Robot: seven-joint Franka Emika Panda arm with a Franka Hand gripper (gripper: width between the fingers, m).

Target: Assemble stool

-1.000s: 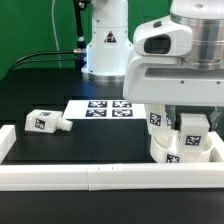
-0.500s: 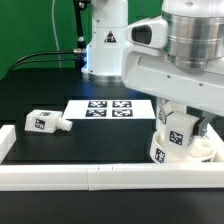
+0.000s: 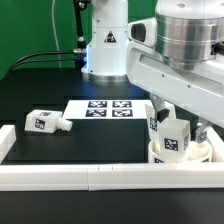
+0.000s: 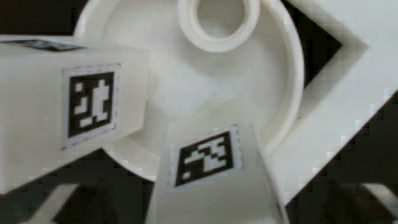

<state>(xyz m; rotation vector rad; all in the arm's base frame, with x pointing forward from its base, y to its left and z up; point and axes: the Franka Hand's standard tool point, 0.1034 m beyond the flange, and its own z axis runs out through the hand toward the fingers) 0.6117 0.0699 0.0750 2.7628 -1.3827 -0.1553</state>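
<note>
Pincer (image 3: pixel 180 128) sits low over the seat (image 3: pixel 208 152) at the exterior view's right, just behind the front rail (image 3: pixel 60 178). One leg (image 3: pixel 172 142) stands upright between its fingers, lower end at the seat. It is released. A second leg (image 3: pixel 45 122) lies on the table (image 3: pixel 30 95), well apart.

White seat (image 4: pixel 267 100), tagged. Upright leg (image 3: pixel 175 140) white with a black-and-white square tag. Loose leg (image 3: pixel 45 122) same white, same tag. Marker board (image 3: pixel 105 107) white with black tags. Table (image 3: pixel 40 90) black. Rails (image 3: pixel 90 178) white. Backdrop (image 3: pixel 30 25) green.
</note>
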